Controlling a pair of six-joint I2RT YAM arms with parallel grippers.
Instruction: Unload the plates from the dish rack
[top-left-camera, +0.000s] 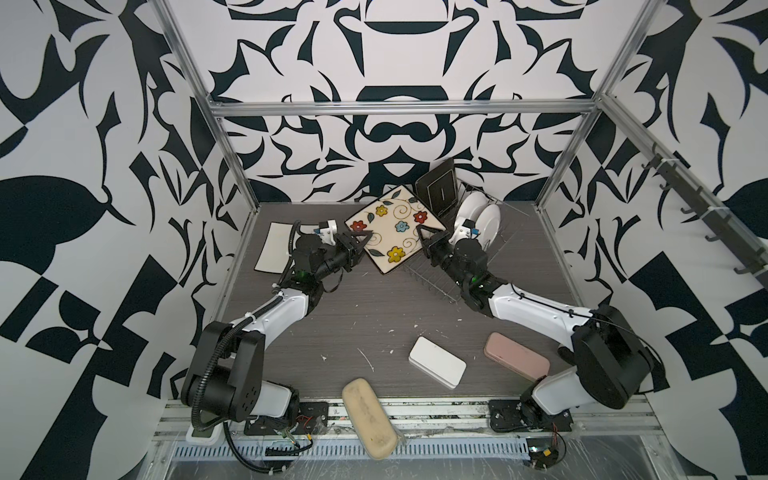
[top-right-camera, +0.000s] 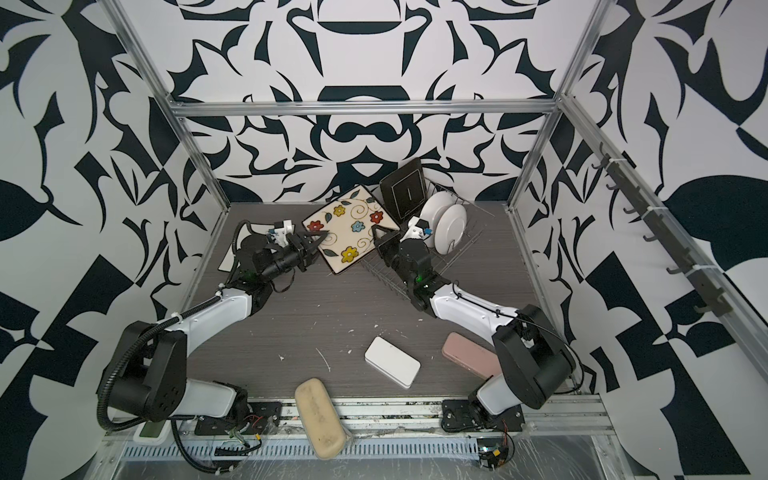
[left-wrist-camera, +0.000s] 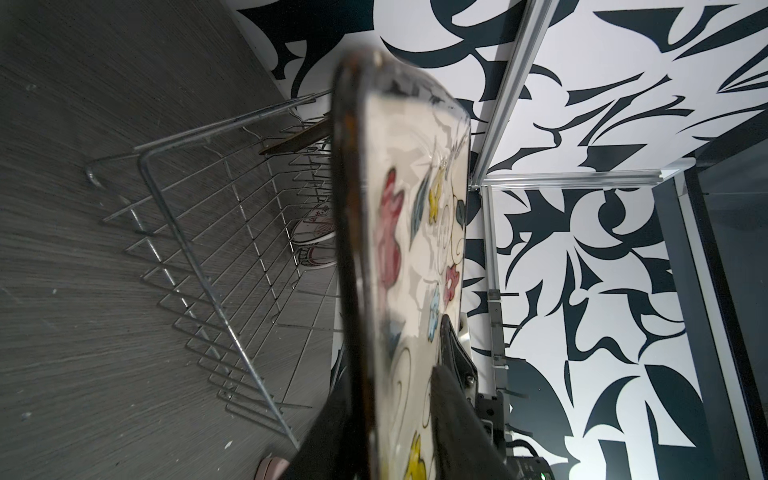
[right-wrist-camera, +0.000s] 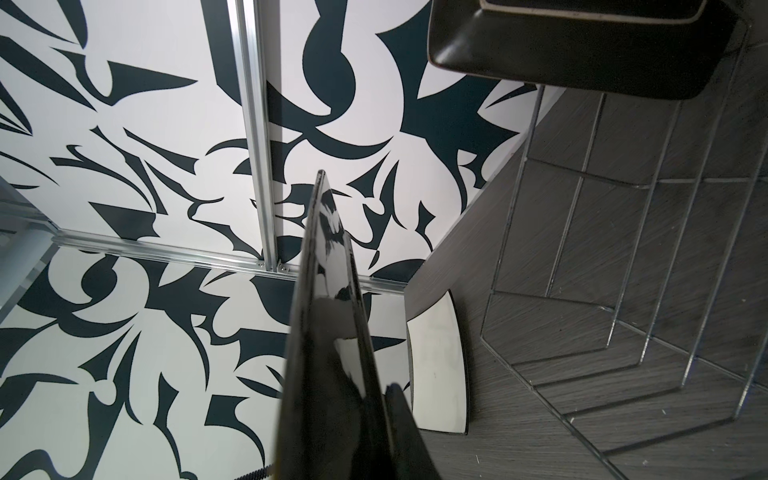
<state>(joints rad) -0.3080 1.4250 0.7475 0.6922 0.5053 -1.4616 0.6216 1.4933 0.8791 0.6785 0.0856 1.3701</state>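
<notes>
Over the far half of the table (top-left-camera: 353, 324), in both top views, we see the flowered plate (top-left-camera: 395, 228) tilted in the air. The right gripper (top-left-camera: 424, 240) pinches one edge and the left gripper (top-left-camera: 364, 243) straddles another. The left arm hides part of a white plate (top-left-camera: 270, 249). The right arm covers part of the dish rack (top-left-camera: 432, 278), where a black plate (top-left-camera: 438, 191) and two round plates (top-left-camera: 490, 224) stand. From the left wrist, the blurred plate rim blocks the rack; whether those fingers (left-wrist-camera: 457, 424) press it, we cannot tell. From the right wrist, its glossy underside (right-wrist-camera: 332, 332) splits the frame.
</notes>
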